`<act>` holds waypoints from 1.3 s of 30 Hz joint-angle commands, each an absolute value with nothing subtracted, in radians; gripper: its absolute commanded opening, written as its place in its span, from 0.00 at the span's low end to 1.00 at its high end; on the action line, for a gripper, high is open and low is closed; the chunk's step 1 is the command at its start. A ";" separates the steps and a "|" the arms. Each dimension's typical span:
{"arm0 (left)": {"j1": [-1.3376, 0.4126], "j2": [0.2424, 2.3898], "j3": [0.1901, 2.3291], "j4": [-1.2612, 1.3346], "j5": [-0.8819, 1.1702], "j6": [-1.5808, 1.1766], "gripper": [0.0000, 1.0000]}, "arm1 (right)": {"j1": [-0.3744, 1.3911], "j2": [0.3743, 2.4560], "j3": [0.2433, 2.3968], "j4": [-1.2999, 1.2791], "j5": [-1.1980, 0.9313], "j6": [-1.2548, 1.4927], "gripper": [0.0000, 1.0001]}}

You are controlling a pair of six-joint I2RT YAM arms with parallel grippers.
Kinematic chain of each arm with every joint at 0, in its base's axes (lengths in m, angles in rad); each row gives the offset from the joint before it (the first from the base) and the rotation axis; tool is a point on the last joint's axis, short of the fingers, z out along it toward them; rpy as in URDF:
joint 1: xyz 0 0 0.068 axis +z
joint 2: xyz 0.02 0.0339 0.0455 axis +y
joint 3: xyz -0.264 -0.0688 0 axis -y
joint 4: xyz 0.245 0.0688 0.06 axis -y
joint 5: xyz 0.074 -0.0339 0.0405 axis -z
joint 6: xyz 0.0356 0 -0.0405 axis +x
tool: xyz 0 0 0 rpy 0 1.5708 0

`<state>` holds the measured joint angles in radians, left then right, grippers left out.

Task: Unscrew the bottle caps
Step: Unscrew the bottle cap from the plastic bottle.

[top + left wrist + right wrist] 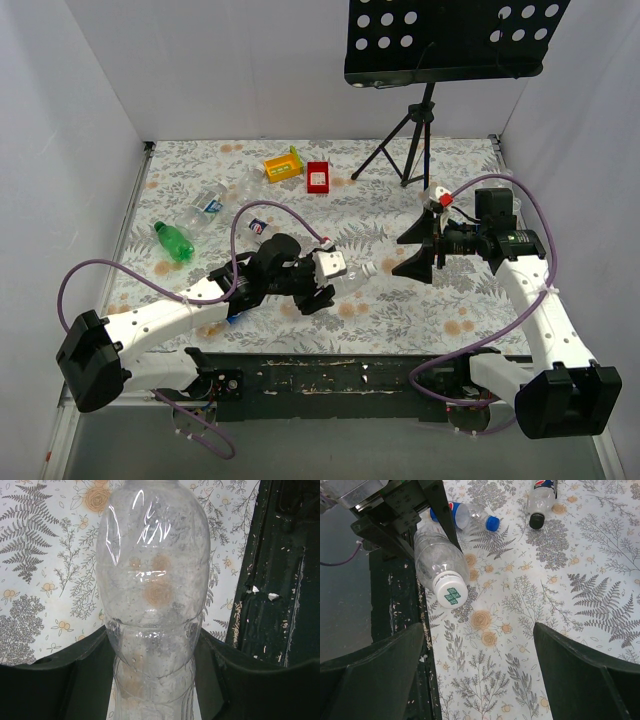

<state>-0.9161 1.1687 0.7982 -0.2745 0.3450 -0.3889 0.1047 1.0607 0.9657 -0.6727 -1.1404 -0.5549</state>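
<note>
Table: left gripper's bottle, cap before right gripper.

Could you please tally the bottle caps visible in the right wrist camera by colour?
White cap, green-printed, on the clear bottle: 1
Blue cap: 1
Black cap: 1
Total: 3

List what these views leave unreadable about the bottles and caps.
- Left wrist: the held bottle has its neck and cap cut off by the top edge.
- Top view: its white cap is too small to judge looseness.
- Right wrist: the black-capped bottle is cut off by the top edge.
</note>
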 commanded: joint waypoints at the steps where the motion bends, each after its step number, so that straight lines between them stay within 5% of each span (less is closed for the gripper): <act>1: -0.927 1.154 0.813 -0.247 0.322 -0.377 0.14 | 0.100 1.065 0.968 -0.647 -1.175 -0.545 0.98; 27: -0.948 1.150 0.805 -0.216 0.242 -0.382 0.13 | 0.103 1.216 1.091 -0.888 -1.193 -0.663 0.98; 39: -0.973 1.170 0.808 -0.166 0.152 -0.385 0.13 | 0.106 1.241 1.077 -0.732 -1.134 -0.427 0.98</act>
<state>-0.9588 1.1721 0.7982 -0.2085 0.1955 -0.3889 0.1051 1.2388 1.0508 -0.8093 -1.1336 -0.5282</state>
